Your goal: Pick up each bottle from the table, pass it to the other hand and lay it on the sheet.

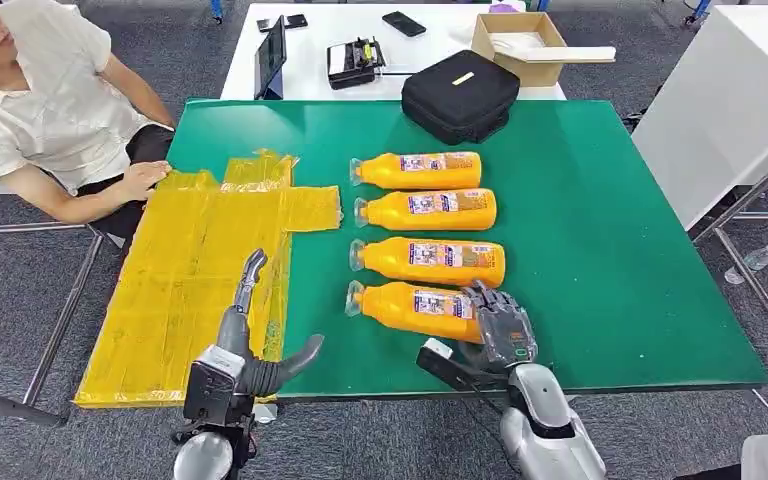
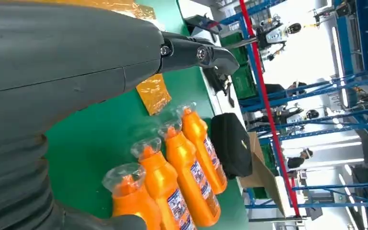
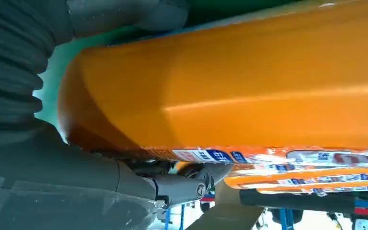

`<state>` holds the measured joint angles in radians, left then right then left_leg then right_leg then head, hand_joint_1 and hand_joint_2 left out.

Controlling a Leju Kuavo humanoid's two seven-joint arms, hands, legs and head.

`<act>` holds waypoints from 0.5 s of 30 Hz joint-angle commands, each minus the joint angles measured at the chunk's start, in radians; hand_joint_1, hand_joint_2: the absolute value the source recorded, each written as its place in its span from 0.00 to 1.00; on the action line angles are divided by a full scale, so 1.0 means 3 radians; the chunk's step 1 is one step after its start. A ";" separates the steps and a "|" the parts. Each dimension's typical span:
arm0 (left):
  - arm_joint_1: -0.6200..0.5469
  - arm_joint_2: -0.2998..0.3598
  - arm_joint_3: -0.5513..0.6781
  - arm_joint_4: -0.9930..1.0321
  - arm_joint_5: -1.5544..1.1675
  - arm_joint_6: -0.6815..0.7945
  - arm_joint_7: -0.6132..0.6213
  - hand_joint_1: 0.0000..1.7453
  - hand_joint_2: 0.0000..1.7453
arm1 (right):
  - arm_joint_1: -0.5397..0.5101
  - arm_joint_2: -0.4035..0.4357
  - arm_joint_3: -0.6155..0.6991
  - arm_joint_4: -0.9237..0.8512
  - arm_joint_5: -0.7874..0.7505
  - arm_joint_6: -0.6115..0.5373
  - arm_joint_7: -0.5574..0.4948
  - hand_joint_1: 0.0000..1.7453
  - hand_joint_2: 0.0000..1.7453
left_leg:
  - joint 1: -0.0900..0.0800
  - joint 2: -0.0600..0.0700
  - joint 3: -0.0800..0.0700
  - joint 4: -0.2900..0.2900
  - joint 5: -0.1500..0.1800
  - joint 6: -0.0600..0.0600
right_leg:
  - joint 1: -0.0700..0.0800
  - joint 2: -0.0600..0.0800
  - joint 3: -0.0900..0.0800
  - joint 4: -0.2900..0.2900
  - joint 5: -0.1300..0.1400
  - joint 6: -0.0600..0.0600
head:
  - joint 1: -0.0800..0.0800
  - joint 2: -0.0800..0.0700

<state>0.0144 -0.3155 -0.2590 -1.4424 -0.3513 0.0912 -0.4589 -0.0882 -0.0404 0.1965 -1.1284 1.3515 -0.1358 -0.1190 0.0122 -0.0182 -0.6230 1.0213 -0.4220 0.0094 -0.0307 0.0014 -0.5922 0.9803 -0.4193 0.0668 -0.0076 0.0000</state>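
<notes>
My right hand [image 1: 500, 325] lay over the base end of the nearest bottle [image 1: 415, 308], fingers curled onto it while it rested flat on the green table [image 1: 610, 260]; up close my right wrist view showed its orange body [image 3: 249, 81] between thumb and fingers. Its label was a white, blue and red strip, the print too small for me to read. Three more bottles [image 1: 428, 210] lay in a row beyond it, clear caps toward the yellow sheet [image 1: 180, 270]. My left hand [image 1: 255, 345] hung empty over the sheet's near edge, fingers apart. A person's hand [image 1: 143, 180] rested on the sheet's far corner.
</notes>
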 commanded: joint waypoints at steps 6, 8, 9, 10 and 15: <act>-0.0025 -0.0106 -0.0032 0.0091 0.0017 0.0014 0.0064 0.00 1.00 | 0.0188 -0.0172 -0.0207 0.0365 -0.0395 0.0113 -0.0107 1.00 1.00 | 0.0003 -0.0008 0.0018 -0.0002 -0.0004 0.0000 | 0.0005 -0.0013 0.0016 -0.0007 -0.0004 -0.0009 | -0.0003 0.0000; -0.0027 -0.0105 -0.0033 0.0086 0.0017 0.0013 0.0064 0.00 1.00 | 0.0188 -0.0166 -0.0207 0.0347 -0.0401 0.0123 -0.0104 1.00 1.00 | 0.0003 -0.0011 0.0018 -0.0003 -0.0003 0.0000 | 0.0005 -0.0017 0.0014 -0.0008 -0.0005 -0.0011 | -0.0003 0.0000; -0.0027 -0.0105 -0.0033 0.0086 0.0017 0.0013 0.0064 0.00 1.00 | 0.0188 -0.0166 -0.0207 0.0347 -0.0401 0.0123 -0.0104 1.00 1.00 | 0.0002 -0.0012 0.0017 -0.0002 -0.0002 0.0000 | 0.0004 -0.0017 0.0014 -0.0007 -0.0005 -0.0009 | 0.0000 0.0000; -0.0027 -0.0105 -0.0033 0.0086 0.0017 0.0013 0.0064 0.00 1.00 | 0.0188 -0.0166 -0.0207 0.0347 -0.0401 0.0123 -0.0104 1.00 1.00 | 0.0003 -0.0011 0.0016 -0.0001 -0.0003 0.0000 | 0.0004 -0.0013 0.0013 -0.0006 -0.0005 -0.0007 | -0.0001 0.0000; -0.0065 -0.0102 -0.0052 0.0115 0.0015 0.0011 0.0056 0.00 1.00 | 0.0258 -0.0261 -0.0183 0.0291 -0.0503 0.0204 -0.0158 1.00 1.00 | 0.0002 -0.0015 0.0019 -0.0003 -0.0002 0.0000 | 0.0004 -0.0016 0.0017 -0.0007 -0.0005 -0.0008 | -0.0001 0.0000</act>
<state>0.0147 -0.3155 -0.2583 -1.4424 -0.3495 0.0923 -0.4452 -0.0802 -0.0816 0.1637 -1.1082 1.2345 -0.1175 -0.1541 0.0123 -0.0188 -0.6184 1.0213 -0.4227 0.0090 -0.0305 0.0015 -0.5907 0.9799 -0.4198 0.0668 -0.0080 0.0000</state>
